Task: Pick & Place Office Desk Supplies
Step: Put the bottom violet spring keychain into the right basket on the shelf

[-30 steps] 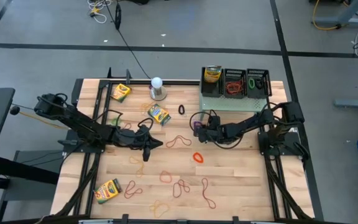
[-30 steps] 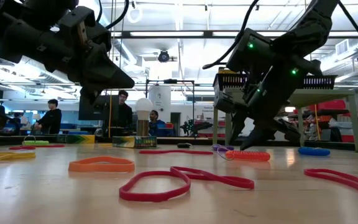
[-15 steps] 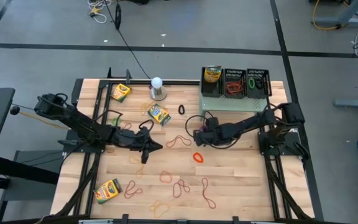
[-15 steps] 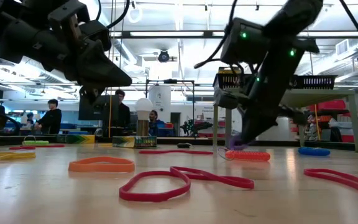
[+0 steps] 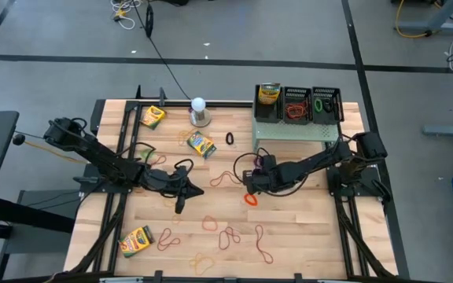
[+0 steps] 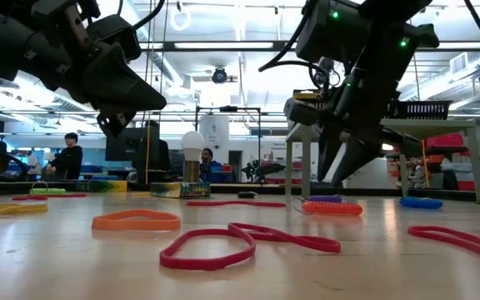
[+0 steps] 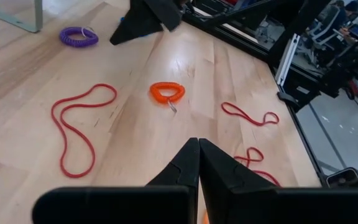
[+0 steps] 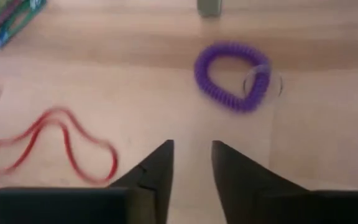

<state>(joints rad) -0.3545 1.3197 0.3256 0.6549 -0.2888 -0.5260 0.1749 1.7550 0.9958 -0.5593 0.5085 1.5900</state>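
A: Wide shot first — wooden table point(image 5: 305, 228), both arms reaching in toward the middle. Over on the pale green riser point(image 5: 297, 130) sit three black mesh baskets point(image 5: 296, 104).

B: Right gripper point(image 8: 191, 163) is the one at work. Fingers are parted with a clear gap, nothing between them.

A: And the purple coil band point(image 8: 232, 84)?

B: Lying flat on the wood just ahead of those fingertips, slightly off to one side, not touched. A red rubber band point(image 8: 51, 146) lies off to the other side.

A: Left gripper point(image 7: 198, 144) hovers over the table's left-centre, fingers pressed tight together, empty.

B: Ahead of it lies an orange coil band point(image 7: 167, 93), well clear of its tips. A crayon box point(image 5: 201, 145) rests behind, toward the white ball lamp point(image 5: 199, 111).
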